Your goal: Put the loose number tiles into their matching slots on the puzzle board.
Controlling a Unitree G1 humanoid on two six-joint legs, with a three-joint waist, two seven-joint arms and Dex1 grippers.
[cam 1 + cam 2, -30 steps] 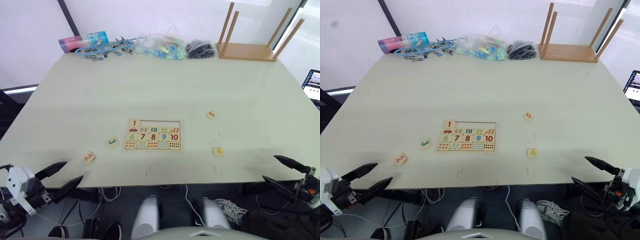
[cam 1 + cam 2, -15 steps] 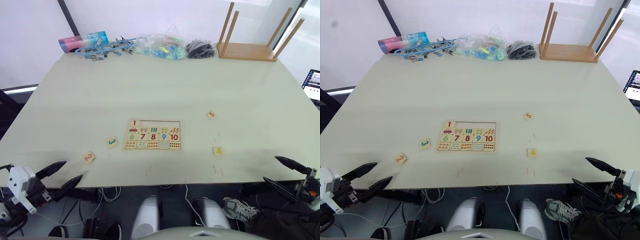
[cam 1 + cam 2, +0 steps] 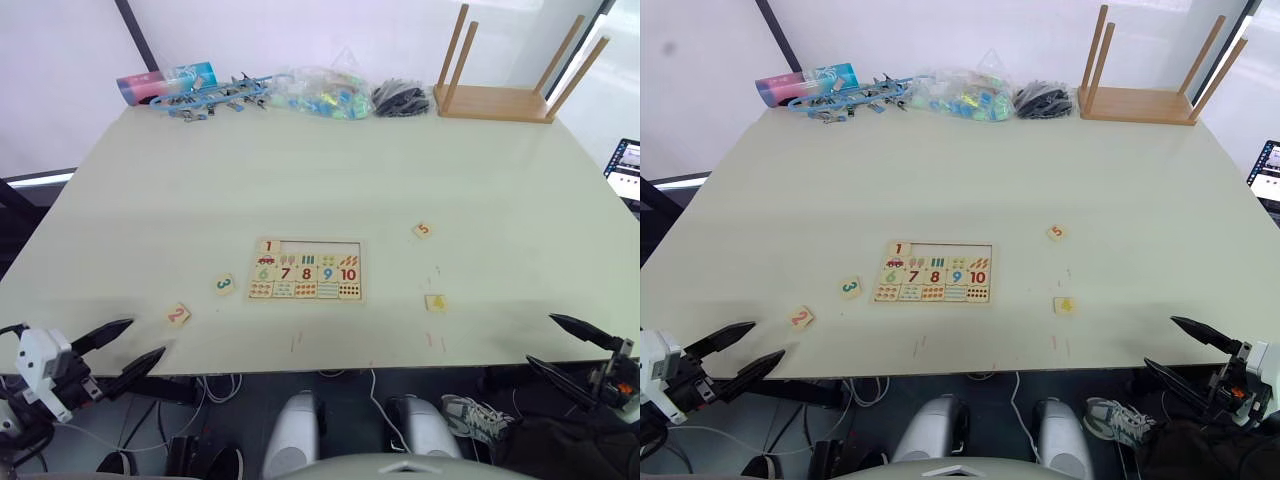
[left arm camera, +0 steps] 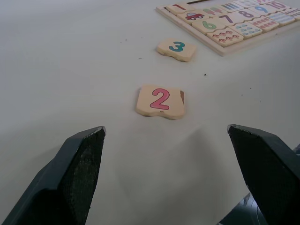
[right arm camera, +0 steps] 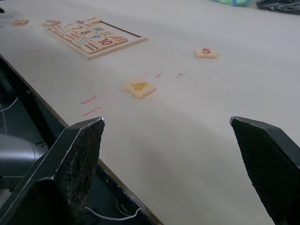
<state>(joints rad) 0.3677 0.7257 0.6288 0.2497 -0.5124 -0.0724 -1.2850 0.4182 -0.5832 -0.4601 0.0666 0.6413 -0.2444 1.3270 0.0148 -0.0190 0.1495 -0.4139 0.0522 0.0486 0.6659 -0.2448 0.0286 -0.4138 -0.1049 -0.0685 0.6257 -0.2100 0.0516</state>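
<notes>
Fingers of both grippers are spread apart, holding nothing, off the table's near edge. Centrally lies the flat pale wooden puzzle board (image 3: 306, 270). Left gripper (image 3: 122, 351) is nearest the pink 2 tile (image 4: 160, 101), directly ahead; its outline seems roughly square.

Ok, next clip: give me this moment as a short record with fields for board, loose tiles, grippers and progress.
board: flat pale wooden puzzle board, mid-table; tile 1 seated top left
loose tiles: pink 2 tile and green 3 tile left of the board; yellow 4 tile and red 5 tile to its right
grippers: left gripper and right gripper open, at table's near edge, holding nothing
progress: four tiles unplaced
</notes>
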